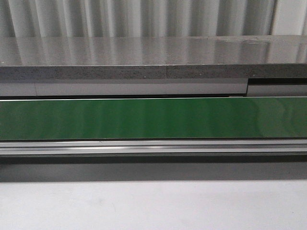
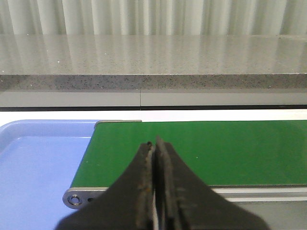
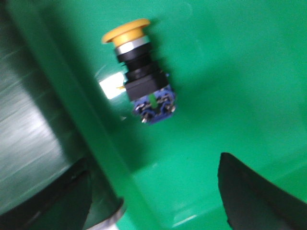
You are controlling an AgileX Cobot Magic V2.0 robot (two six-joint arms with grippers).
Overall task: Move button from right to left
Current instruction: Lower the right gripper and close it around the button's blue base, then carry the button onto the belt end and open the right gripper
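Note:
The button (image 3: pixel 139 76) lies on its side on the floor of a bright green bin (image 3: pixel 225 86), yellow head pointing away from the fingers, black collar in the middle and blue contact block nearest them. My right gripper (image 3: pixel 153 191) is open above the bin, its two dark fingers wide apart and the button lying free beyond them. My left gripper (image 2: pixel 154 146) is shut and empty, hovering over the left end of the green conveyor belt (image 2: pixel 206 148). Neither gripper nor the button shows in the front view.
A light blue tray (image 2: pixel 38 163) sits just left of the belt's end roller (image 2: pixel 74 200). The belt (image 1: pixel 153 117) runs across the front view with a grey stone counter (image 1: pixel 153 57) behind it and a white table (image 1: pixel 153 206) in front. The bin's wall (image 3: pixel 72 105) stands beside the button.

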